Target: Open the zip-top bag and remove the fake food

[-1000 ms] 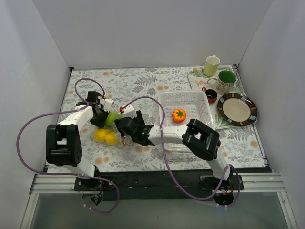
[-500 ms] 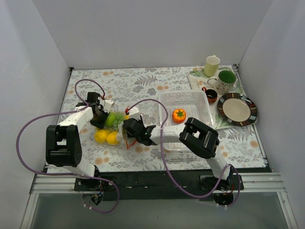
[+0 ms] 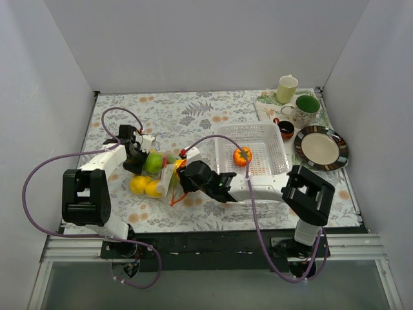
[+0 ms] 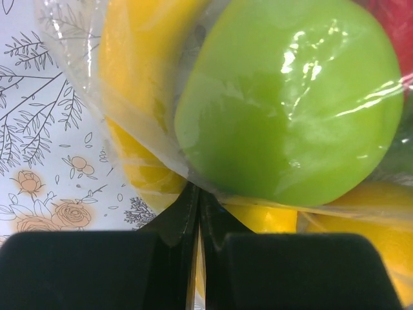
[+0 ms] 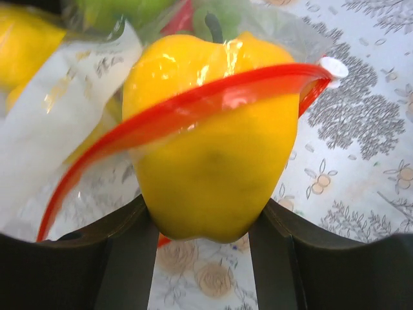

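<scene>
The bag [image 3: 168,177] lies on the desk [image 3: 193,113], left of the middle and between my two hands, its red zip strip [image 5: 193,106] gaping. My right hand [image 5: 203,223] grips a yellow pepper [image 5: 213,161] at the mouth, with the strip crossing its front. My left hand [image 4: 197,223] is clenched on the plastic below a green apple [image 4: 284,103]. Near my right side stands a white basket [image 3: 271,139] holding an orange fruit [image 3: 242,155].

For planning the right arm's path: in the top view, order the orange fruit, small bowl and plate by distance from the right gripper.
1. Orange fruit, in the basket.
2. Small bowl, beside the basket's far right corner.
3. Plate, far right.
</scene>
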You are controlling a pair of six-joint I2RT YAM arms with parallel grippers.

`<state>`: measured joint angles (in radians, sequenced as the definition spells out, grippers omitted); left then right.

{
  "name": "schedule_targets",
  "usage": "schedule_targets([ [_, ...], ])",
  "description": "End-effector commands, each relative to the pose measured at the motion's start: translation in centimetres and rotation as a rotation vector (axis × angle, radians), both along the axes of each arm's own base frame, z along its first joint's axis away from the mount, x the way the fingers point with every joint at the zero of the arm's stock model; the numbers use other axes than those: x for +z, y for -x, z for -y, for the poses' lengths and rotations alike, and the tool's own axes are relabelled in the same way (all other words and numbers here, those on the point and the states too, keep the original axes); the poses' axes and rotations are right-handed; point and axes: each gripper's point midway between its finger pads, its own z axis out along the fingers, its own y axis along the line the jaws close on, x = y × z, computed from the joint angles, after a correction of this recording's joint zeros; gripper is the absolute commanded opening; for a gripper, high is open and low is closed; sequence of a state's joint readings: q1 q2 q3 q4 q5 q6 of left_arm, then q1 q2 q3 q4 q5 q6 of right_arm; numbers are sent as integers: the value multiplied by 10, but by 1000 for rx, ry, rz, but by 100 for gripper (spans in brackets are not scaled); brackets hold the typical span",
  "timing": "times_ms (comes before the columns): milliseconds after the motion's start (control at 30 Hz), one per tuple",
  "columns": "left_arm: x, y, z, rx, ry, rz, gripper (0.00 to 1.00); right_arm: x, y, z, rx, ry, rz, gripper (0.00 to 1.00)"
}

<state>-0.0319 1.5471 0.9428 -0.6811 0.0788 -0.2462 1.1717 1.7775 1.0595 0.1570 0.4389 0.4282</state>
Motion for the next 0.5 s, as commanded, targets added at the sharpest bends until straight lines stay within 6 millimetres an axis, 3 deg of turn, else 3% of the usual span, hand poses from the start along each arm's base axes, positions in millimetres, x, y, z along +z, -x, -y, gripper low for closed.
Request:
schedule_targets([
  [0,16,-13,1,16,7,43,0,7,39,9,205,-19,-64,32],
  [100,19,-17,2,22,13,50,0,1,62,27,283,21,-129,33],
  [200,22,-18,1,25,9,57,0,7,75,41,320,34,-155,33],
  [233,22,-18,1,27,5,58,0,9,81,54,321,56,-167,31],
  [300,23,-20,-1,29,-4,66,0,18,79,65,303,66,-144,29],
  [333,24,-21,-2,30,-6,69,0,35,77,70,291,43,-116,29],
  [400,26,-24,-3,34,-11,74,0,45,65,90,214,75,-83,29],
  [467,32,-30,1,40,6,74,0,71,48,115,109,33,-30,29],
])
